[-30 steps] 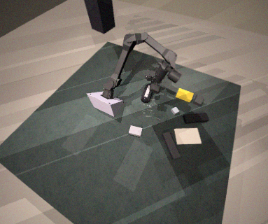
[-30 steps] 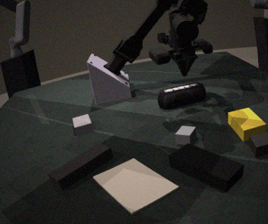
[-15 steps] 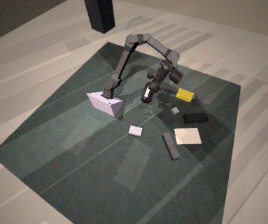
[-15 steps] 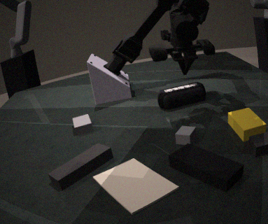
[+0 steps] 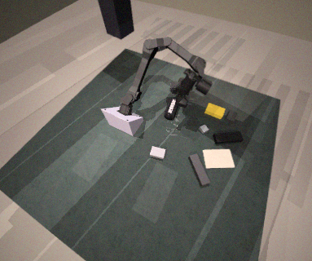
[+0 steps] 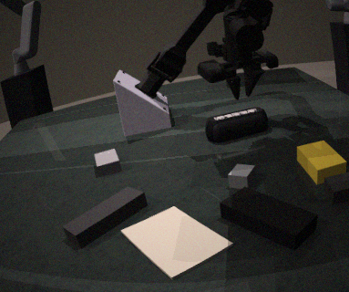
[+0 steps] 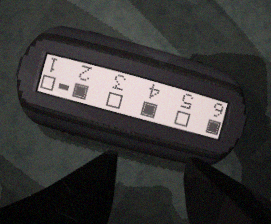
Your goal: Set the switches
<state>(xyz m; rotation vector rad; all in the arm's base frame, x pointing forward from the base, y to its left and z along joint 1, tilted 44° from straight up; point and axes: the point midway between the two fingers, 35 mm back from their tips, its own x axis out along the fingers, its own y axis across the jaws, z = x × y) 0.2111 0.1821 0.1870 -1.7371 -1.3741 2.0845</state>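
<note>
The dark controller unit (image 5: 169, 116) (image 6: 237, 128) (image 7: 126, 132) lies on the bench with its underside up; its switches are hidden beneath. The white label (image 5: 172, 107) (image 6: 236, 114) (image 7: 131, 96) shows upside down in the wrist view: squares 1, 3 and 5 are empty, and 2, 4 and 6 are filled. A small dark dash stands between squares 1 and 2. My gripper (image 6: 243, 93) (image 7: 151, 165) is partly open and empty. It hangs above and behind the unit in the exterior view, with the fingertips apart from it.
A yellow block (image 5: 215, 111) (image 6: 321, 160), a small grey cube (image 5: 203, 129) (image 6: 241, 176), a white-topped block (image 5: 157, 152) (image 6: 107, 161), a black block (image 5: 228, 137) (image 6: 268, 215), a long grey bar (image 5: 199, 170) (image 6: 106, 215) and a cream sheet (image 5: 218, 158) (image 6: 176, 241) lie around. The arm stands on a pale wedge (image 5: 122, 121) (image 6: 139, 114).
</note>
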